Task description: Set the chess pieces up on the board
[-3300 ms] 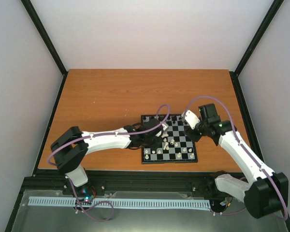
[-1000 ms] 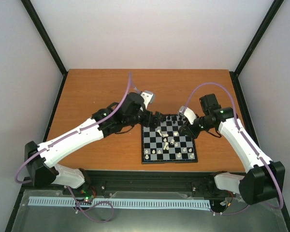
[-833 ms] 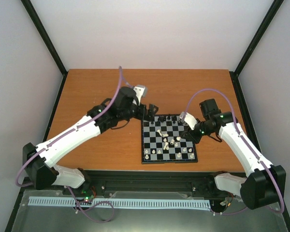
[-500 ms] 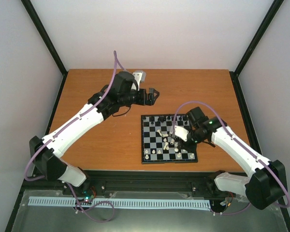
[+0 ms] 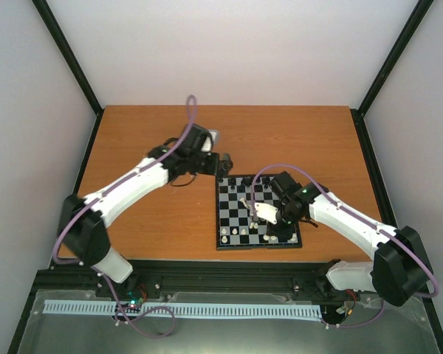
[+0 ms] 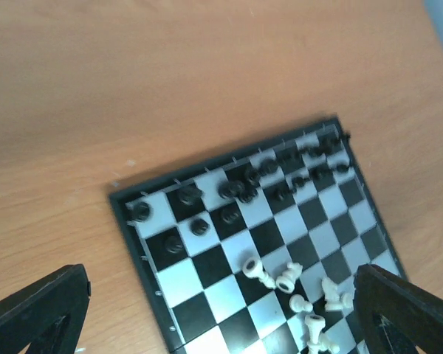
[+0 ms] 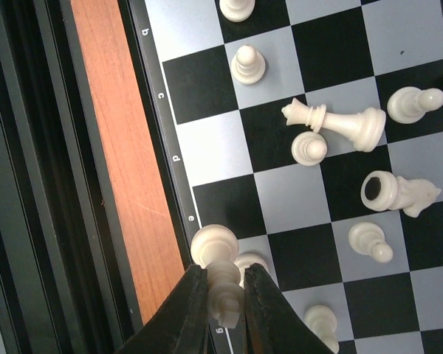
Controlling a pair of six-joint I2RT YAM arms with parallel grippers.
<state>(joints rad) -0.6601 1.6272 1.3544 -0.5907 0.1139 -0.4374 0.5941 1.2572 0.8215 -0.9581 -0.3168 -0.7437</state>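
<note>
1. Cream-white piece point(image 7: 214, 245) as cargo: shows right gripper point(image 7: 225, 299) closed narrow on it, low at the board's point(image 7: 159, 96) near edge beside the file letters; cannot tell whether touching a square.
2. Has swung there within moments from the board's far right side.
3. Shows left gripper point(image 5: 225, 164) withdrawn from over the board's left half, now above the table point(image 5: 148, 147) just beyond the far left corner, fingers point(image 6: 37, 310) spread wide, holding nothing.
4. Finds black pieces point(image 6: 236, 188) gathered along the two far rows, probably upright, though blurred.
5. Leaves toppled whites point(image 7: 340, 122) lying mid-board, with a few pawns point(image 7: 249, 65) standing near them.
6. Suggests a white back-row placement under way, one arm cleared aside for the other; leaves most white pieces to right and sort.
</note>
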